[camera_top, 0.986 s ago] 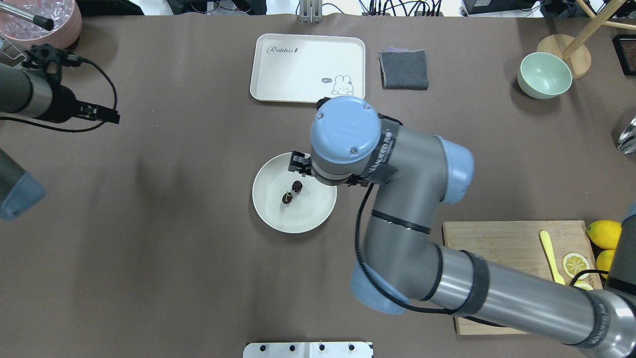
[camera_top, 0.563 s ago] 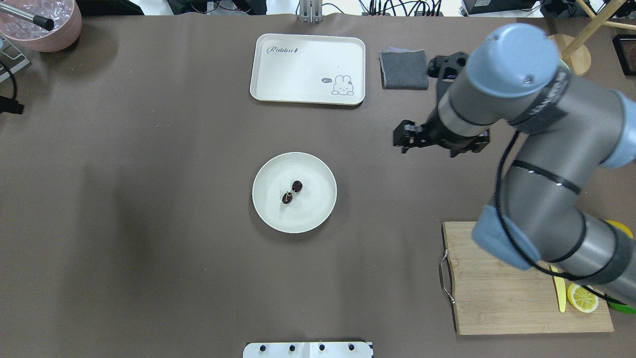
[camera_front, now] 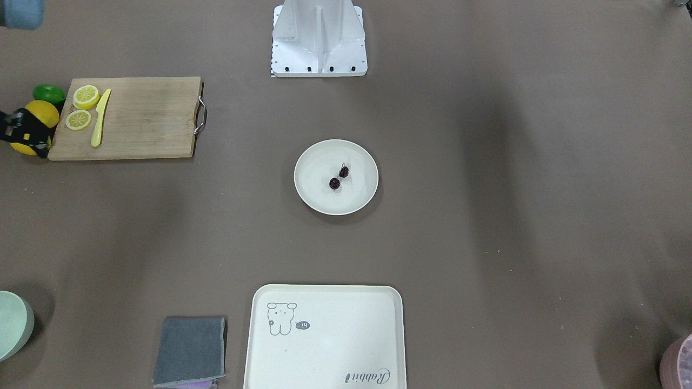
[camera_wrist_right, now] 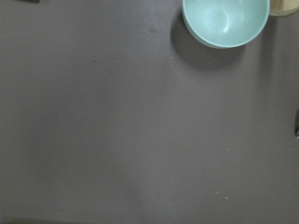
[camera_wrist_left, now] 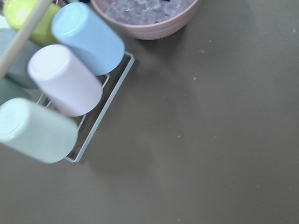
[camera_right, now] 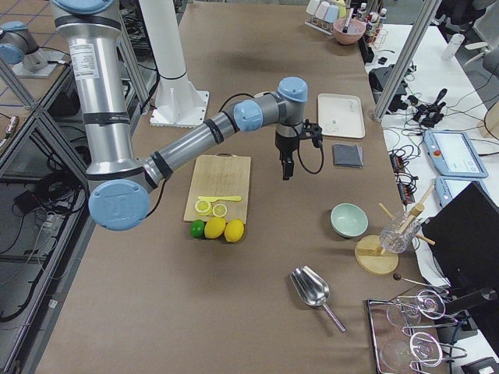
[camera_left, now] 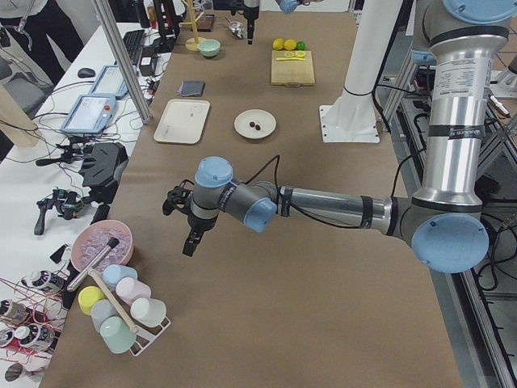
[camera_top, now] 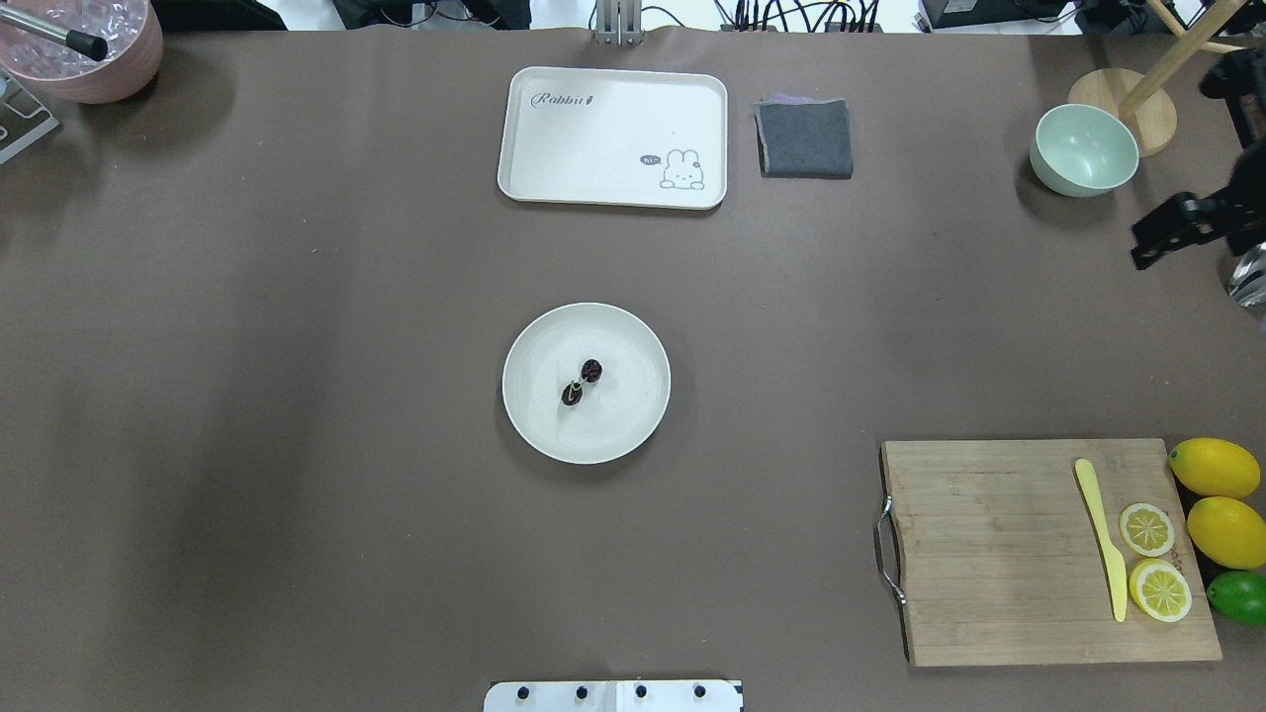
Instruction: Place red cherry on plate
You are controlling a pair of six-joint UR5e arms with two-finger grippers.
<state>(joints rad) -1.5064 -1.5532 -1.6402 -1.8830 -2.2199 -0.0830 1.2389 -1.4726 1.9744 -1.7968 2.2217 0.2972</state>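
Observation:
The red cherry (camera_top: 582, 382), a pair of tiny dark fruits on thin stems, lies free near the middle of the round cream plate (camera_top: 539, 420); the front-facing view shows the cherry (camera_front: 339, 178) on the plate (camera_front: 316, 197) too. My right gripper (camera_top: 1145, 249) hangs at the table's far right, near the mint bowl and well away from the plate; its fingers look apart and empty. My left gripper (camera_left: 190, 241) shows only in the left side view, above the table's left end, and it is empty; I cannot tell whether it is open or closed.
A cream tray (camera_top: 554, 178) with a rabbit drawing and a grey cloth (camera_top: 804, 137) lie behind the plate. A mint bowl (camera_top: 1083, 149) sits far right. The cutting board (camera_top: 989, 554) with knife, lemon slices, lemons and a lime is front right. Cups and a pink bowl (camera_wrist_left: 145, 18) stand far left.
My right arm has swung away from above the plate to the table's far right edge. The cherries stay on the plate. The left arm has left the overhead view.

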